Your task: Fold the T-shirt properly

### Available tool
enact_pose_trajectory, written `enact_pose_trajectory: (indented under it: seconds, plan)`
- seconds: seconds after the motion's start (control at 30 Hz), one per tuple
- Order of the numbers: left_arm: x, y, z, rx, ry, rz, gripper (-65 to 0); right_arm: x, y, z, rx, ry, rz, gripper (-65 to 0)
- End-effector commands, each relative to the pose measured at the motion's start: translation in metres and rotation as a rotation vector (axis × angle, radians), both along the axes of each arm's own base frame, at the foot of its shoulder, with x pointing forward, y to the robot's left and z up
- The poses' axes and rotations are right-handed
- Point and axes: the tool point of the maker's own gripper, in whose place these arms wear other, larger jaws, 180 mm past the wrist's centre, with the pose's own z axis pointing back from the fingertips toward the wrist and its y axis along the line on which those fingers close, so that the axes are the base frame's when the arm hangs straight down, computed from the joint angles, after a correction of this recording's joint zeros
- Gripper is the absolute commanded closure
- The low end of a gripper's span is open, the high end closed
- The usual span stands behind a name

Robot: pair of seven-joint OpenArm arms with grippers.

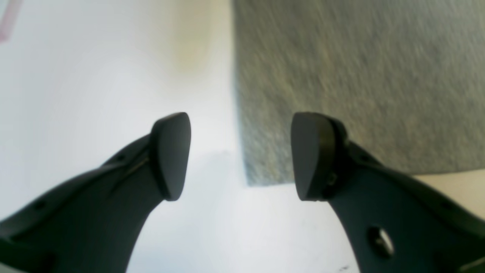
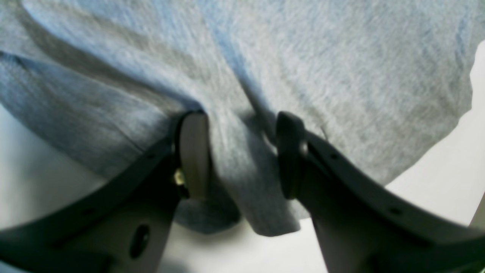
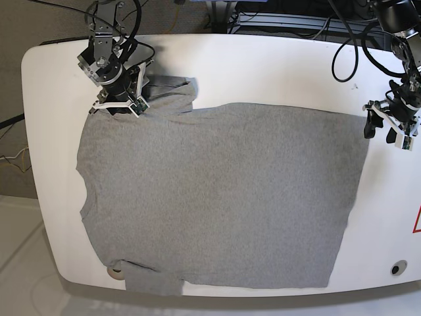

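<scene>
The heather-grey T-shirt [image 3: 217, 197] lies spread flat on the white table [image 3: 263, 66], plain side up, with its hem towards the right. My right gripper [image 3: 120, 104] is at the back left sleeve. In the right wrist view its jaws [image 2: 240, 117] stand apart, pressed into the T-shirt [image 2: 341, 76], with a raised fold of cloth between the fingers. My left gripper [image 3: 388, 131] is open and empty just right of the hem's back corner. In the left wrist view it [image 1: 240, 121] hovers over that corner of the shirt [image 1: 360, 76].
Black cables [image 3: 348, 46] trail over the table's back right. A red mark [image 3: 417, 220] and a small round hole [image 3: 395, 268] sit near the right edge. The front sleeve [image 3: 151, 282] reaches the table's front edge.
</scene>
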Motion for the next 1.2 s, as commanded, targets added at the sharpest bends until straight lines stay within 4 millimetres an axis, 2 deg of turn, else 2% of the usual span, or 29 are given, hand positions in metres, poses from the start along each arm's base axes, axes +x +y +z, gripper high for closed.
enact_pose_trajectory:
  seconds: [0.0, 0.27, 0.33, 0.47, 0.73, 1.17]
  plan:
    - [0.012, -0.009, 0.014, -0.071, -0.067, -0.002, -35.3, 0.004, -0.004, 0.005, -0.016, -0.015, -0.008, -26.7]
    - [0.007, -0.033, -0.002, -0.216, -0.038, 0.038, -26.2, 0.003, -0.003, 0.005, -0.017, -0.014, -0.008, -26.4]
    - [0.007, -0.037, -0.006, -0.278, -0.054, 0.066, -25.9, 0.004, -0.004, 0.006, -0.022, -0.016, -0.009, -26.4]
    - [0.006, -0.035, -0.014, -0.301, -0.047, 0.088, -31.1, 0.003, -0.004, 0.005, -0.024, -0.014, -0.009, -26.5]
    - [0.000, -0.031, -0.029, -0.324, -0.002, 0.108, -32.3, 0.002, -0.005, 0.004, -0.016, -0.010, -0.009, -26.5]
    - [0.006, -0.042, -0.016, -0.399, -0.035, 0.092, -35.3, 0.001, -0.003, 0.003, -0.015, -0.006, -0.010, -26.2]
